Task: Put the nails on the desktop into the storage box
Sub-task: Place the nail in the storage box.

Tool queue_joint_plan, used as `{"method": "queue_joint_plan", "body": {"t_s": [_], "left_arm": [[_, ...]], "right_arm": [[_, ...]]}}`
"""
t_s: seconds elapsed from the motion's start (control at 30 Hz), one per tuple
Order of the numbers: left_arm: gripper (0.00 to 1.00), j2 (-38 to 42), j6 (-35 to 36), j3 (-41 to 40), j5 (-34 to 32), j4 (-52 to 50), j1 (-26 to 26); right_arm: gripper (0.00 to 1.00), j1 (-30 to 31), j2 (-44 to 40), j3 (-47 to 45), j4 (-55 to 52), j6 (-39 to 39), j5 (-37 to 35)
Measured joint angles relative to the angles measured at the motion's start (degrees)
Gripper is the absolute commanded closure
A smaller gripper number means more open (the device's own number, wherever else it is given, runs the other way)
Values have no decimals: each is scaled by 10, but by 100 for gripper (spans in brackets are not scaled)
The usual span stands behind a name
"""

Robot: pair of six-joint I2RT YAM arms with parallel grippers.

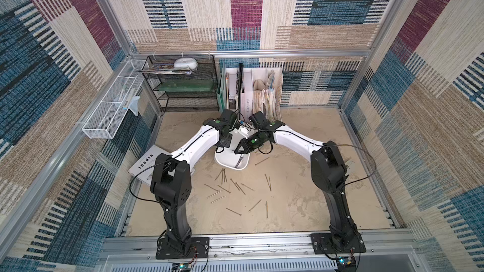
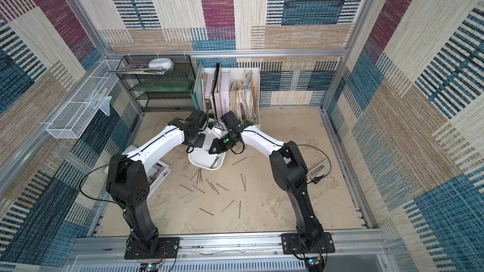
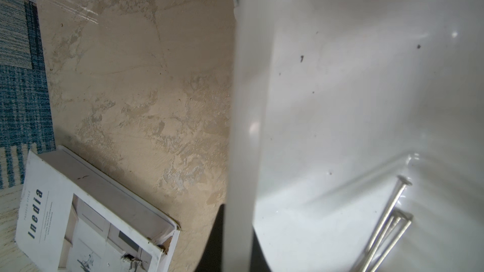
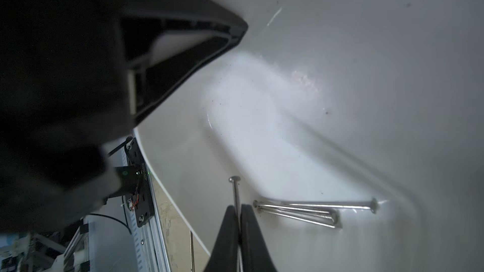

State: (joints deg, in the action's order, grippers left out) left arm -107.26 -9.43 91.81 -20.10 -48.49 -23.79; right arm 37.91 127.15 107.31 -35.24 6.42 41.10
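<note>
The white storage box (image 1: 228, 163) (image 2: 203, 163) stands tipped at the middle of the desktop (image 1: 301, 194), its far side raised. My left gripper (image 3: 237, 242) is shut on the box's wall, one dark finger on each side. My right gripper (image 4: 238, 211) (image 1: 235, 152) reaches into the box, shut on one nail (image 4: 235, 192) whose head pokes out past the tips. Three nails (image 4: 301, 211) (image 3: 385, 231) lie together in the box's low corner. Several more nails (image 1: 230, 187) (image 2: 207, 187) lie scattered on the desktop in front of the box.
A white "Inedia" book (image 1: 145, 163) (image 3: 78, 218) lies under the left arm. Along the back stand a black mesh shelf (image 1: 183, 87) and a white file holder (image 1: 251, 87). A white wire basket (image 1: 112, 108) hangs on the left wall. A stapler (image 2: 318, 172) lies behind the right arm.
</note>
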Motion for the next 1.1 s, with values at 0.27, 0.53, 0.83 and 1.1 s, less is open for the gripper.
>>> {"method": "queue_joint_plan", "body": {"t_s": [0.27, 0.53, 0.83, 1.1], "left_arm": [[100, -3, 5, 2, 4, 0, 0], [100, -5, 7, 5, 6, -1, 0], [100, -7, 9, 5, 18, -3, 0], [100, -7, 10, 6, 21, -4, 0]], "right_arm": [[100, -1, 46, 44, -23, 29, 63], [62, -4, 129, 179, -107, -5, 101], [41, -39, 84, 156, -85, 17, 87], [34, -61, -2, 74, -12, 38, 86]]}}
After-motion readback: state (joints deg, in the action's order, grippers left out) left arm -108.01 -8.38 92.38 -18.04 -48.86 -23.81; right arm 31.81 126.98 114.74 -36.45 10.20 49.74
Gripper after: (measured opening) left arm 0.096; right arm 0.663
